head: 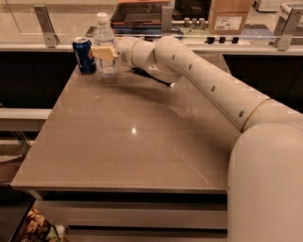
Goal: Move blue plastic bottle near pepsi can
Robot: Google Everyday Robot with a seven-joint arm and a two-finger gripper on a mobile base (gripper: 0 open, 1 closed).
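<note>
The blue plastic bottle with a white cap stands upright at the far left of the table. The pepsi can stands just left of it, a small gap between them. My gripper reaches in from the right and its pale fingers are closed around the bottle's middle. The bottle's base looks to be on or just above the tabletop.
The grey table extends toward me. A dark blue snack bag lies mostly hidden behind my arm. A counter with metal posts and a cardboard box runs along the back. My arm covers the right side.
</note>
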